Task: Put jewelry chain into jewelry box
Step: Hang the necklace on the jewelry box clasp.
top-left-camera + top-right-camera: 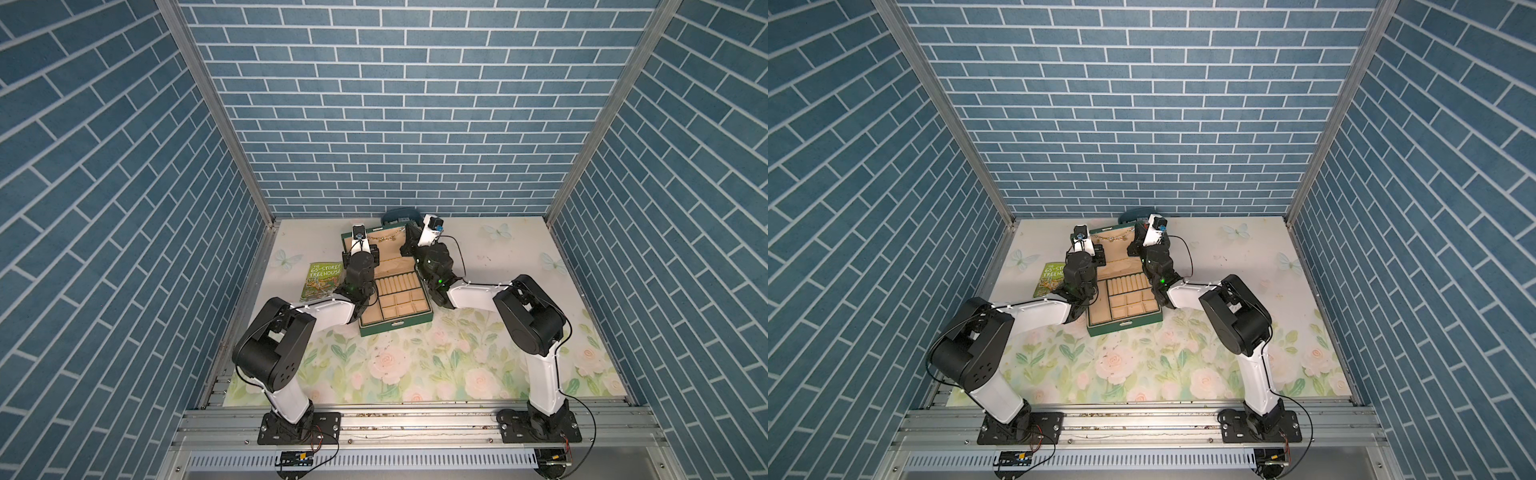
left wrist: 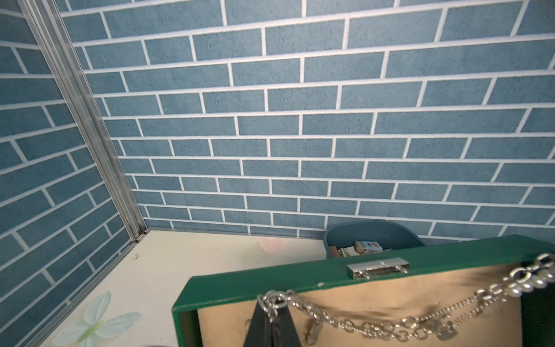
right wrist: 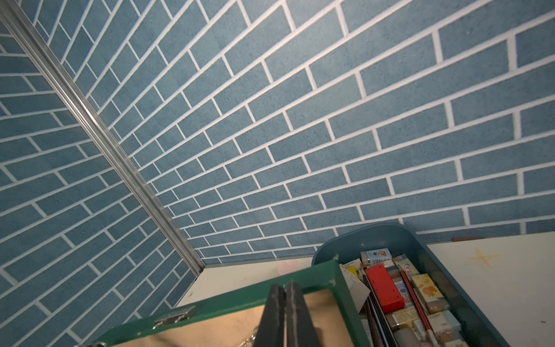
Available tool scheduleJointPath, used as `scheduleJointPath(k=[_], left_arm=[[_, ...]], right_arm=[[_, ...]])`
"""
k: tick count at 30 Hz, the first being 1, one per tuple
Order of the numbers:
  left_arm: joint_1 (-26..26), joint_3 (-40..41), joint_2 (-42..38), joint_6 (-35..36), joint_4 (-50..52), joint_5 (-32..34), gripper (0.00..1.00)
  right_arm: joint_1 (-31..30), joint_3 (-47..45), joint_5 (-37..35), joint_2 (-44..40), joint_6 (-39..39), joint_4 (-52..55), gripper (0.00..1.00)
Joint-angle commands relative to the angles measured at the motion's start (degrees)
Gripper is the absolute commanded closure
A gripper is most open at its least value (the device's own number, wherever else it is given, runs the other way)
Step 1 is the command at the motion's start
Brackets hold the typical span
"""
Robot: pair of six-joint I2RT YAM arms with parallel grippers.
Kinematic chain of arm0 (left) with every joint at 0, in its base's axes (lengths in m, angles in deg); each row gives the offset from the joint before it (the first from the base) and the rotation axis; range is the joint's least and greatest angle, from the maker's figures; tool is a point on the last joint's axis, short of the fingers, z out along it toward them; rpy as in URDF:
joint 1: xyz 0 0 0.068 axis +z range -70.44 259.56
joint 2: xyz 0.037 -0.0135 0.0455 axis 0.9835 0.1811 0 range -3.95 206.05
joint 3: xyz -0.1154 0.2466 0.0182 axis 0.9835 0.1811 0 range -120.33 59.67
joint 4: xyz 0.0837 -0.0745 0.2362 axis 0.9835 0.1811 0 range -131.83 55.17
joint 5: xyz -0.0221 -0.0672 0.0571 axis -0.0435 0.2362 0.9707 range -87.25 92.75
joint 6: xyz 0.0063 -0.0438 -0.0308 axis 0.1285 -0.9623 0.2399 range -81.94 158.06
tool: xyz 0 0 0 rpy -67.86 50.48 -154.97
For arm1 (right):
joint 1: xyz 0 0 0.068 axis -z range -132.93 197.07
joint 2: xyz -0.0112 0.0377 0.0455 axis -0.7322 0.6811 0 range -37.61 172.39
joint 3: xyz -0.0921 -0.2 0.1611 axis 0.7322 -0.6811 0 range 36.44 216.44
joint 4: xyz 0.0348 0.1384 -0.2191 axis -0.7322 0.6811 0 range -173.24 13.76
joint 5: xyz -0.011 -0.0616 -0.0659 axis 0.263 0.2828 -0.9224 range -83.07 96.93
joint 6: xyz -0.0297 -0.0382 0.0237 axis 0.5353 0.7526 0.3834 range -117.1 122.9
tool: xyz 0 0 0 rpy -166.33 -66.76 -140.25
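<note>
The dark green jewelry box (image 1: 395, 326) stands open in both top views, its beige-lined lid (image 2: 270, 279) upright at the back. The jewelry chain (image 1: 386, 240) sags across the inside of the lid between my two grippers. My left gripper (image 2: 274, 303) is shut with the chain's end ring looped at its tips, near the lid's left corner. At the lid's right rim my right gripper (image 3: 283, 290) is shut too. The chain (image 3: 251, 335) comes out from beside the right gripper's fingers, which hide the exact pinch. The box's ring rolls and compartments hold nothing.
A blue-grey tub (image 3: 420, 249) of small items sits right behind the lid, against the brick back wall. A green paperback book (image 1: 322, 282) lies left of the box, partly under my left arm. Both arms flank the box on the floral mat (image 1: 415, 365).
</note>
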Motion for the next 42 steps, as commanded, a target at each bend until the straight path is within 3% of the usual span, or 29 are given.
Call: scheduleJointPath(k=[1,42], left_arm=[[-0.04,-1.18,0.66,-0.35,-1.14,1.42,1.0],[0.81,1.22,2.95,-1.46,-2.78,0.97,1.0]], right_arm=[[-0.08,1.54,-0.45,1.29,-1.28,-1.99,1.0],[0.53,-0.73,0.42,1.66,-1.73,-2.13,1.0]])
